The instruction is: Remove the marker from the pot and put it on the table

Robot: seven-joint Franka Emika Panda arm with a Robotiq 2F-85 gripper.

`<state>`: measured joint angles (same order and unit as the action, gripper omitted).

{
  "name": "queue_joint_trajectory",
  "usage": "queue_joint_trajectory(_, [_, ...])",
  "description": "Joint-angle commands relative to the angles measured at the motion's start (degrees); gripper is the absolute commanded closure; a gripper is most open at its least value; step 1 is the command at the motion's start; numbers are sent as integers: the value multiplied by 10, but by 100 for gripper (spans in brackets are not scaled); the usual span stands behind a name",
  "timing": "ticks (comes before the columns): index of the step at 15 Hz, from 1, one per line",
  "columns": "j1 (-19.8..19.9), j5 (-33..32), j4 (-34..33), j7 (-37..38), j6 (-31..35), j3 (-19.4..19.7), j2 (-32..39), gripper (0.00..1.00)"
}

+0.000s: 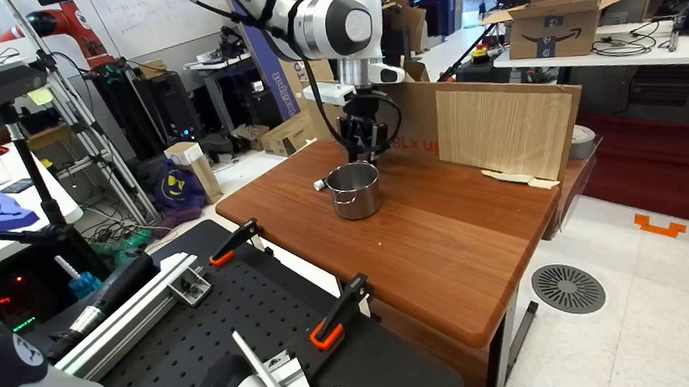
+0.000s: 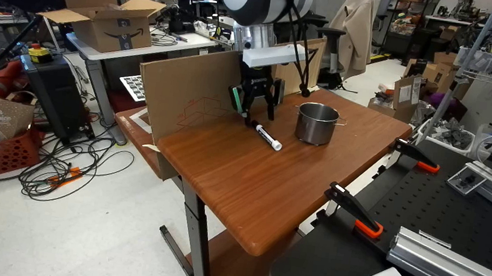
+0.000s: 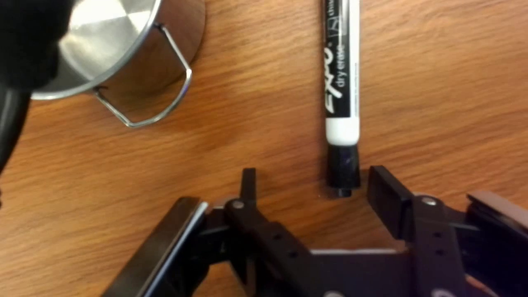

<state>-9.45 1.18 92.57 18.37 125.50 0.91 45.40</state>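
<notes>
Bright glare inside the pot (image 3: pixel 126 47).

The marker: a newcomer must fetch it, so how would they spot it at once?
Find the reddish-brown wooden table, with a round metal pot on it. The marker lies beside the pot, its black end by the open gripper. Unlike the shiny pot, it is slim, black and white, and lettered EXPO.

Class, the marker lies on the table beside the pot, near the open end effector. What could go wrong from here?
In the wrist view, the marker appears nearer one finger of the end effector, so a sideways move might nudge or roll it across the table. The pot has a wire handle sticking out; a low sweep that way could snag it.
</notes>
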Motion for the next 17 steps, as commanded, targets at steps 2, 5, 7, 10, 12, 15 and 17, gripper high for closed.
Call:
queue_joint_trajectory(2, [-11, -15, -7, 11, 3, 9, 1, 0])
queue_joint_trajectory(5, [-12, -16, -5, 10, 8, 9, -5, 0])
queue_joint_trajectory(7, [-14, -17, 1, 10, 13, 9, -14, 0])
queue_joint_trajectory(10, [-18, -20, 26, 8, 24, 7, -45, 0])
queue_joint_trajectory(12, [-27, -44, 42, -2, 8, 10, -65, 0])
queue_joint_trajectory(15, [-17, -32, 24, 0, 3, -2, -53, 0])
queue_joint_trajectory(17, [-17, -34, 30, 0, 3, -1, -56, 0])
